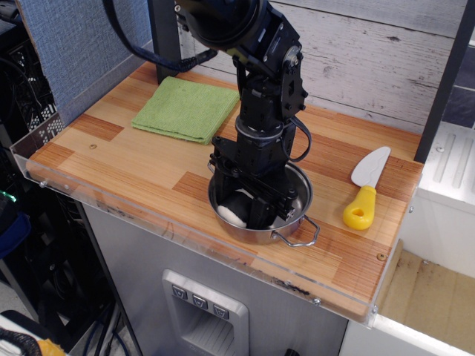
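Fingers (257,210): reaching down inside the steel pot (304,194), just beside the white egg-shaped object (232,212); cannot tell whether spread or gripping.
White egg-shaped object: lying in the pot's left half.
Green cloth (185,110): lying behind-left of the pot.
Yellow-handled spatula (365,189): resting right of the pot.
Counter (133,170): carrying the pot.

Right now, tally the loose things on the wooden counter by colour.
Green: 1, cloth
Silver: 1, pot
White: 1, round object inside the pot
Yellow handle, white blade: 1, knife
Total: 4
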`<state>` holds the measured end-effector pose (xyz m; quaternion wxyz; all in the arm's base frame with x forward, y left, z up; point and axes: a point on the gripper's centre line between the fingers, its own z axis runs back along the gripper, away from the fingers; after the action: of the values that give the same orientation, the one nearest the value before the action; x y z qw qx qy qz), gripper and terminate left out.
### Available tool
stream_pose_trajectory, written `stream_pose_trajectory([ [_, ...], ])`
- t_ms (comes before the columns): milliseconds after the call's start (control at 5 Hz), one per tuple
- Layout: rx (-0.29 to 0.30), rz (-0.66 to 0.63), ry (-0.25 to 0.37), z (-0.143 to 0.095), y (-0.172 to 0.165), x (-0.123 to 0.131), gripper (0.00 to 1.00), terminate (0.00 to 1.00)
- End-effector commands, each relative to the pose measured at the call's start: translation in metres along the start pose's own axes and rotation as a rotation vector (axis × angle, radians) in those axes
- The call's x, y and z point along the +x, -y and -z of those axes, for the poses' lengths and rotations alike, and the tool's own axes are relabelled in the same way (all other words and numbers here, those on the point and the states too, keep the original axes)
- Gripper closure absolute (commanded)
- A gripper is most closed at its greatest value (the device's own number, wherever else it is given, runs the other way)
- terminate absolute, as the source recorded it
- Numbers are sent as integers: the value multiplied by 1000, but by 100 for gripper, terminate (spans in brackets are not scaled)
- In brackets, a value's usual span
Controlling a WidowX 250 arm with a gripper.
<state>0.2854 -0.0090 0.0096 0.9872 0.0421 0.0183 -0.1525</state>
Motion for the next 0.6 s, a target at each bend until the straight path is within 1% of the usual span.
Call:
stream_pose_trajectory([
  [0, -35, -6, 198, -68, -18, 13, 100, 0],
  [200, -53, -96, 238, -98, -41, 39, 100, 0],
  [400, -61, -131, 222, -89, -59, 80, 100, 0],
])
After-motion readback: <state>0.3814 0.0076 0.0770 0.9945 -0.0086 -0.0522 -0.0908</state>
